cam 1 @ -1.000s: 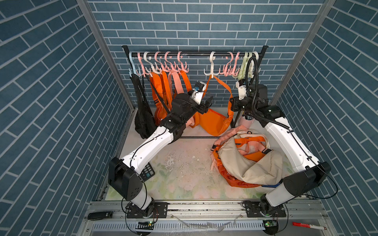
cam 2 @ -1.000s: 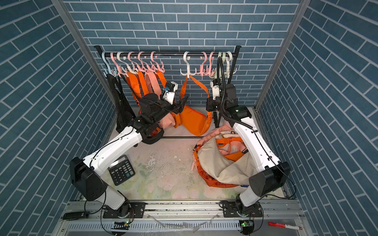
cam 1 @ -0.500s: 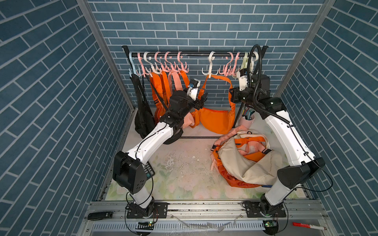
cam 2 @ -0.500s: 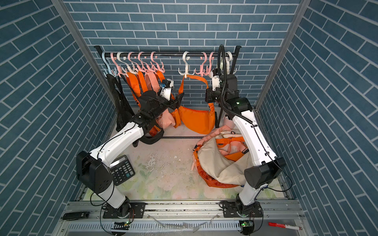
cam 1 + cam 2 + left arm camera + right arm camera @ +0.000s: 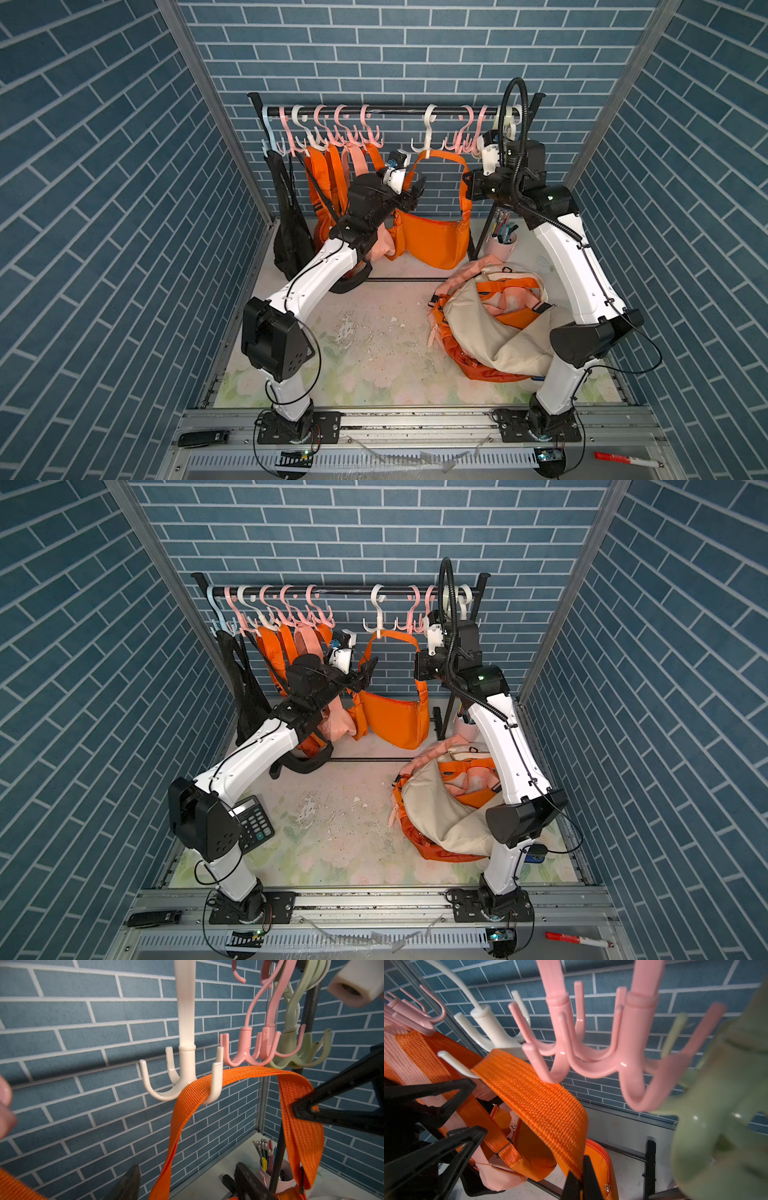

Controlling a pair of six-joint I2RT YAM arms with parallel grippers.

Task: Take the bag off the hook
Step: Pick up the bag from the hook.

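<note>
Orange sling bag (image 5: 432,239) hangs mid-rail (image 5: 395,111) at the far wall, its strap (image 5: 187,1105) over the white four-prong hook (image 5: 187,1080). Right gripper (image 5: 581,1176) pinched tight on the strap's right run. Left gripper (image 5: 417,192) jaws wide, the strap's left run between them, unclamped. Bag pile (image 5: 490,328) near right.

The right gripper sits higher than a second ago. The right gripper (image 5: 466,191), clamped on the strap (image 5: 440,154), has lifted it, so it now runs flatter and wider off the white hook (image 5: 427,139). The left gripper (image 5: 415,193) has moved level beside the strap's other side, and the orange bag (image 5: 434,241) hangs slightly higher.
</note>
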